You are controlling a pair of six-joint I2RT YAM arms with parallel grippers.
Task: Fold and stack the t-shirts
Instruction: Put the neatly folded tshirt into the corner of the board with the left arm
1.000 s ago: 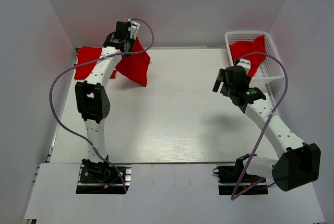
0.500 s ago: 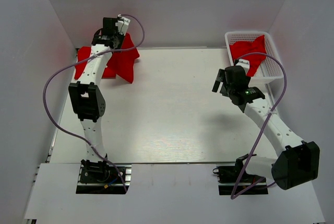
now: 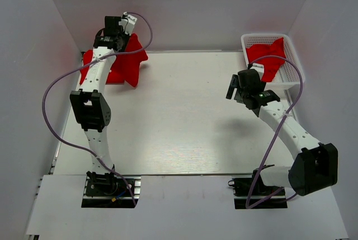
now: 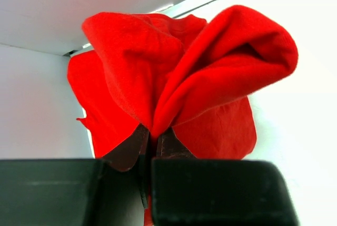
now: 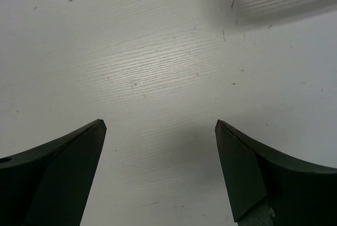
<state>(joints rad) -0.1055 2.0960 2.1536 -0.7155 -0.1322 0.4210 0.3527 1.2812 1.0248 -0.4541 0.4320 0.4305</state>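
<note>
Two places hold the t-shirts, both at the far edge of the table [image 3: 179, 117]: the far-left corner and the white mesh basket [image 3: 291, 75] at far right; all the cloth is plain bright red with no print, soft and matte; held shirt [image 3: 133, 61] is bunched and lifted at the far-left corner, hanging in pointed folds off the left gripper [image 4: 151, 140]; more red cloth [image 3: 88, 64] lies flat on the table under and left of that arm, touching or overlapping the hanging one, cannot tell how many shirts it is; basket shirt [image 3: 265, 55] is crumpled, one peak poking above the rim.

Left wrist view shows what the top view hides: jaws nearly closed, pinching a gathered fold of the held shirt, cloth ballooning up from the pinch into two rounded lobes; in the top view the fingers are lost behind the wrist and cloth, only the drape shows.

Right gripper [image 5: 160, 126] has its jaws spread wide with nothing between them, only bare white table below; top view places it over the right part of the table, near the basket but apart from it, touching no cloth; the basket shirt shows in the top view only.
</note>
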